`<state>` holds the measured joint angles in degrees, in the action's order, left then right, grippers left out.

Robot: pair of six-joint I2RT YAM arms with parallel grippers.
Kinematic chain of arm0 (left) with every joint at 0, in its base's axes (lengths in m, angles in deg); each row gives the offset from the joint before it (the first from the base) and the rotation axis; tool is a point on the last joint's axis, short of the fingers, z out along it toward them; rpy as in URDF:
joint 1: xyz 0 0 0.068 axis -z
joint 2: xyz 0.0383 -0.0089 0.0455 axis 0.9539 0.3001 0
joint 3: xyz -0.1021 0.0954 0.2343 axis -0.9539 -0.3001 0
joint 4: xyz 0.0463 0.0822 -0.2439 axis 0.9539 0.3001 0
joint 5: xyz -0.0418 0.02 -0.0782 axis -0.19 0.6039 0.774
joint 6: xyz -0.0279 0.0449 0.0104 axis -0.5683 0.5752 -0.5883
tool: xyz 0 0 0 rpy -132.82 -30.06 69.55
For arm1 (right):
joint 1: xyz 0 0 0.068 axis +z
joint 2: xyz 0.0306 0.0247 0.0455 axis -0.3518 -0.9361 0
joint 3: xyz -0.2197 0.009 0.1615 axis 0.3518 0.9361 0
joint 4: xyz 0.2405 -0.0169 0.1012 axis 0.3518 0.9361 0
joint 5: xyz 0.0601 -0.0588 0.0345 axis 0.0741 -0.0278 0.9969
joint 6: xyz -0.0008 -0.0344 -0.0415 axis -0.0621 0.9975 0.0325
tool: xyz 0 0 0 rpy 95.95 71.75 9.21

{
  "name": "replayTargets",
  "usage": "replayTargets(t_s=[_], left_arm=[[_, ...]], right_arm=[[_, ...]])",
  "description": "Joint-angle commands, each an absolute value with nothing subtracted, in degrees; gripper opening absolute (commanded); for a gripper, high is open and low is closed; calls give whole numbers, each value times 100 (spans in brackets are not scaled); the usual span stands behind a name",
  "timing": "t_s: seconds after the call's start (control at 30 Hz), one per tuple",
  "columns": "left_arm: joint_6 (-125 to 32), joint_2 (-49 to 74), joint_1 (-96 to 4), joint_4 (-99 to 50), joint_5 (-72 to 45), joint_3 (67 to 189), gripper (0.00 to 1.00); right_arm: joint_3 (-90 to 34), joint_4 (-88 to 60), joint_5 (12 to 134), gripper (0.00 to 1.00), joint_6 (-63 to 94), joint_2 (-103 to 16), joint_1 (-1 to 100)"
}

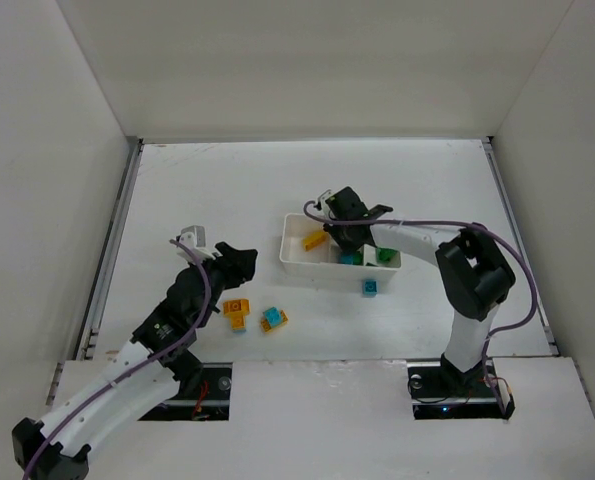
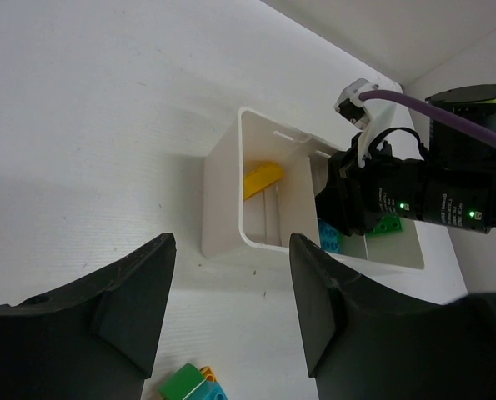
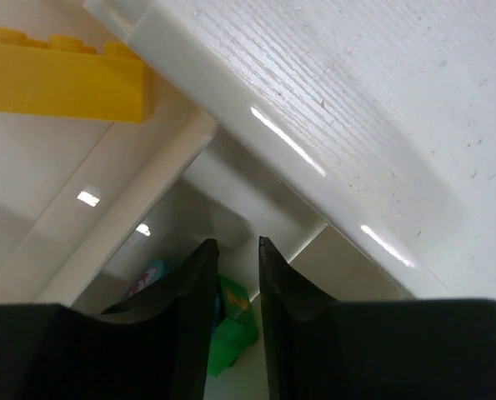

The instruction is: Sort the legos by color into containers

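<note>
**A:** Right hand (image 3: 237, 243): fingers nearly together, over the middle compartment of the tray (image 1: 295, 262), by its near wall. A green brick (image 3: 229, 333) shows below the gap. Pinched or just lying there, cannot tell.

**B:** Step?

**A:** Probably a pick or a drop inside the tray. The next move calls for lifting clear without catching a divider. Left hand (image 2: 231, 242): partly open, empty, above the tabletop (image 1: 207, 190) near the tray's left end.

**B:** Count?

**A:** One tray, three compartments. Inside: one yellow brick (image 3: 64, 79) on the left, cyan in the middle, green on the right, numbers unclear. Outside: one cyan brick (image 1: 372, 287) just beside the near wall, a yellow-and-cyan clump (image 1: 237, 314), and a second clump (image 1: 274, 319), both unsorted.
</note>
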<state>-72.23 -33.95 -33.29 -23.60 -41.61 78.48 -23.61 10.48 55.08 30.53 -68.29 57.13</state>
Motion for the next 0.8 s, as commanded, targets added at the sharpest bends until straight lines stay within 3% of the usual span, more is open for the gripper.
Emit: replayTargets(t_s=[0.0,0.53,0.77], left_arm=[[-7121,-3504,-3373,-2347,-4181,7984,54],[-7183,-3241,-3242,-2408,-4155,8168,53],[-7112,-2723,-2820,-2601,-4225,8440,45]], right_arm=[[-2279,817,5505,29,3012,-6714,5843],[-1840,-62,5392,22,2468,-4692,5878],[-1384,113,4128,44,1231,-4674,6194]])
